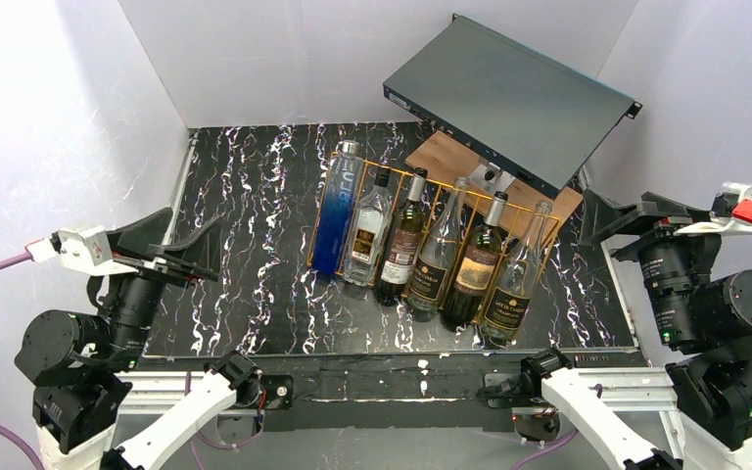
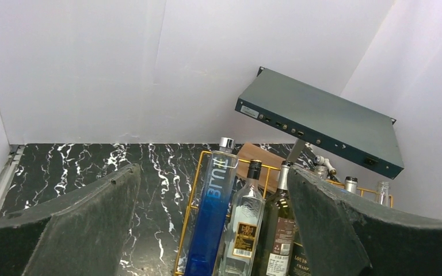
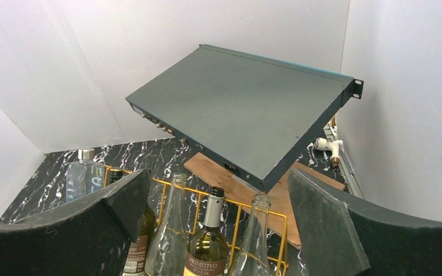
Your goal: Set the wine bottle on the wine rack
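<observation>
Where the gold wire rack point(image 1: 441, 183) sits, six glass bottles point(image 1: 438, 250) lie.

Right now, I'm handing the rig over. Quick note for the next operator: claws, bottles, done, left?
Left claw: open, empty, off to the left side.
Right claw: open, empty, off to the right side.
Wine rack: six bottles lie side by side in its slots.
Done: no bottle loose on the table in view.
Left: likely nothing to load; check seating.
</observation>
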Tool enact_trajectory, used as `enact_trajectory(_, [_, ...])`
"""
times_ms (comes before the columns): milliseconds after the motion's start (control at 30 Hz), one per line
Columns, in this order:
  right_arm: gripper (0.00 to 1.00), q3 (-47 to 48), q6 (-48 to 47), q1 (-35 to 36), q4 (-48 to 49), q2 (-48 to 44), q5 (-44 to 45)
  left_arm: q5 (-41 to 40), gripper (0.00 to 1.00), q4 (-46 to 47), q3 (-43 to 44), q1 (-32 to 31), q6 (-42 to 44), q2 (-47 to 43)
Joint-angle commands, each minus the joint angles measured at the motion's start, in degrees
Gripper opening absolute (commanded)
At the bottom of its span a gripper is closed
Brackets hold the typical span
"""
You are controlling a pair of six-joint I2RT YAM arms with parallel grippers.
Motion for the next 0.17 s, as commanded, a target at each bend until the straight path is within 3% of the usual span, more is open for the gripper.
enact_trajectory(0, [0.98,-0.3,-1.8,-0.3,2.0,-0.4,-1.7,-1.2,0.98,-0.6,2.0,-0.2,1.5,-0.3])
enact_trajectory(133, [0.98,0.4,-1.0,-0.3,0.3,0.4,-0.9,-1.0,0.98,-0.8,2.1,-0.2,1.5,-0.3])
